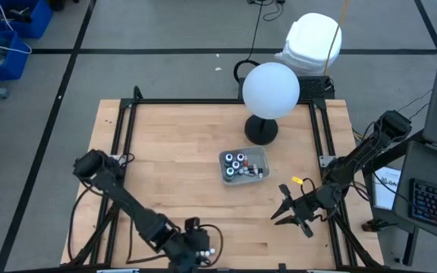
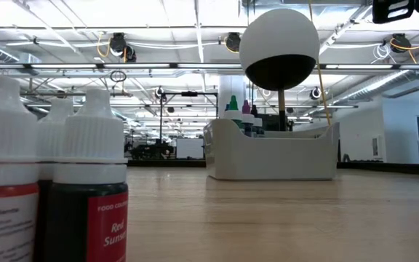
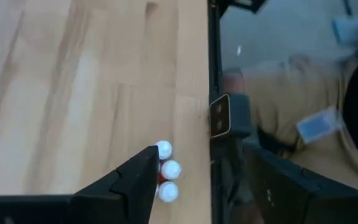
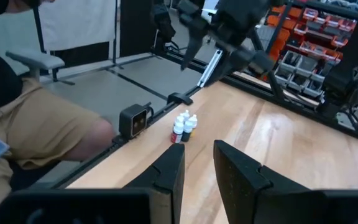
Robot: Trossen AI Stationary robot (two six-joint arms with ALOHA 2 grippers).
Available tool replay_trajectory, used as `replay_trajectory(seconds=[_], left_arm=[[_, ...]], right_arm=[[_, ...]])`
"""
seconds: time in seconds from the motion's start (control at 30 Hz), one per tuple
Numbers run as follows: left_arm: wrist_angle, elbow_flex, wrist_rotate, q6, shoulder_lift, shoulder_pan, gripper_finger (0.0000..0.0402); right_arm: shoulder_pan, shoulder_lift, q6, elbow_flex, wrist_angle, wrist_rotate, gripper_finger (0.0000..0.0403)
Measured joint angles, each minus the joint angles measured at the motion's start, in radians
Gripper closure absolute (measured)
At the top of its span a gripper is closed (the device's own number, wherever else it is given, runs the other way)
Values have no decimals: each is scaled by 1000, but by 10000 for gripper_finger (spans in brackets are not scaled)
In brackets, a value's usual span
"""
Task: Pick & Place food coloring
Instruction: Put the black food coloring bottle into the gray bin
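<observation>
Several small food coloring bottles (image 3: 168, 170) with white caps stand together on their bases near the table's near edge; they show in the low view (image 2: 86, 182) and the right wrist view (image 4: 184, 127). Several more stand in the clear tray (image 1: 264, 164) at mid-table. My left gripper (image 3: 204, 190) is open, raised above the near bottles (image 1: 212, 251) and touching none; the caps lie just beside one finger (image 3: 135, 180). My right gripper (image 1: 289, 210) is open over the table's right part, raised, pointing toward the near bottles.
A lamp with a white globe (image 1: 271, 89) on a dark round base (image 1: 262, 130) stands behind the tray (image 2: 268, 156). A black frame rail (image 3: 215, 74) runs along the near edge. A seated person's leg (image 4: 48, 134) is just beyond that edge. Bare wood lies left of the tray.
</observation>
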Motion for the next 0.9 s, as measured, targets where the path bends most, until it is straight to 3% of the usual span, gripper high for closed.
replay_trajectory(seconds=[0.13,0.43,0.53,0.67,0.9], left_arm=[[86,-109,-79,-170,0,-38,163],[100,-175,-271,-365,12,-119,163],[120,-177,-333,-372,59,-145,163],[211,-176,-336,-368,126,-157,163],[223,-167,-377,-388,164,-163,163]], right_arm=[[0,0,28,0,0,0,326],[1,0,76,0,-10,1,326],[0,0,76,0,-17,1,326],[0,0,76,0,-22,2,326],[0,0,76,0,-24,2,326]])
